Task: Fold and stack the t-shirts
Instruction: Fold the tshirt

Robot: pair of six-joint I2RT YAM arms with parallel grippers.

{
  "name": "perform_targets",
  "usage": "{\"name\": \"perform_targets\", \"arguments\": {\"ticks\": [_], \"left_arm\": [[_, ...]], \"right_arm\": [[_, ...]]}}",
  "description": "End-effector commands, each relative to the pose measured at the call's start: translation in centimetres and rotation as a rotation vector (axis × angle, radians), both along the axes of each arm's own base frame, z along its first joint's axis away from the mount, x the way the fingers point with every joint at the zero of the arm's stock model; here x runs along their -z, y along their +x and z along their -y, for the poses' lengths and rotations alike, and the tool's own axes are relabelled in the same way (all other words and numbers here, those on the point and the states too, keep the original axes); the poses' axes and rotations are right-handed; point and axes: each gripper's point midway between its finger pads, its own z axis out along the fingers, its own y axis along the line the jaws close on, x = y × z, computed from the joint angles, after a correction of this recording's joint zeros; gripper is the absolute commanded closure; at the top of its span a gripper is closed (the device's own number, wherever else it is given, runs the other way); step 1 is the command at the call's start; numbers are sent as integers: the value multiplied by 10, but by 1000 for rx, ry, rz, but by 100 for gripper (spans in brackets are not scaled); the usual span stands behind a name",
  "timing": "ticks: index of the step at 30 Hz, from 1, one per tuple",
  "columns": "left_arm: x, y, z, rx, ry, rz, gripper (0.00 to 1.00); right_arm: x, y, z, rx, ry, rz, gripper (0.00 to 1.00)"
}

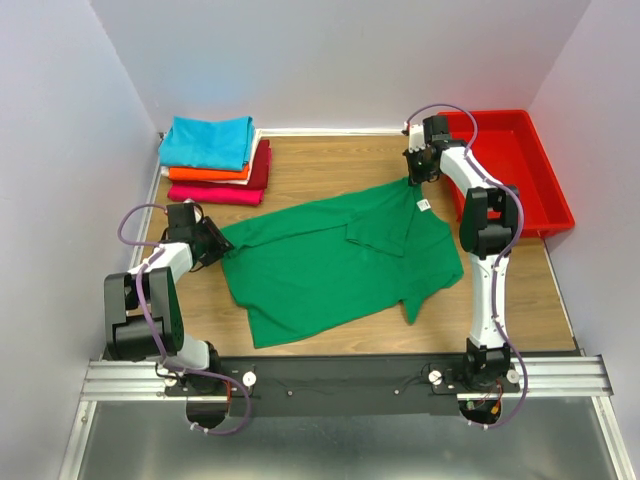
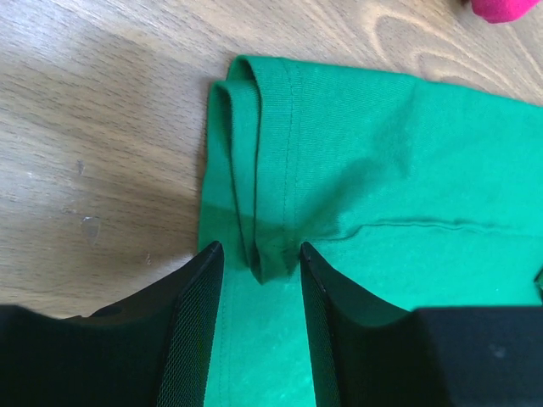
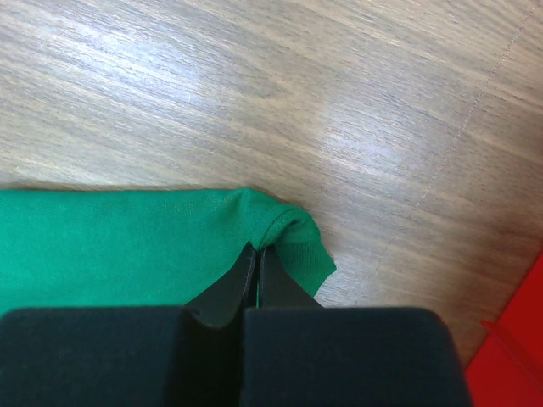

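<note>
Green tee (image 1: 330,265): right fingers (image 3: 227,288) pinching, left fingers (image 2: 191,331) astride

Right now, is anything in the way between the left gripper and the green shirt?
Nothing visible. The left gripper is open right at the green shirt, with its fingers on either side of a folded hem. The right gripper is shut on another edge of the same shirt.

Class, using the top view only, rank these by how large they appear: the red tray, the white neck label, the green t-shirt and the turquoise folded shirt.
1. green t-shirt
2. red tray, partly hidden by the right arm
3. turquoise folded shirt
4. white neck label
</note>
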Motion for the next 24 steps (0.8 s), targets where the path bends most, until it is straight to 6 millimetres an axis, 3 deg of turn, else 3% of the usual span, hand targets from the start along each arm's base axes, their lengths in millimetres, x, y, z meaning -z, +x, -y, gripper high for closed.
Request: {"name": "perform_targets", "arguments": {"ticks": [1,12,24], "left_arm": [[6,-3,9,13,-30,-21,51],[8,0,13,28,-49,-16,69],[5,-4,17,57,-55,-6,69]], "right_arm": [[17,-1,2,-2,0,-19,99],[20,-2,2,-6,2,-23,99],[19,-1,2,-3,2,-22,99]]}}
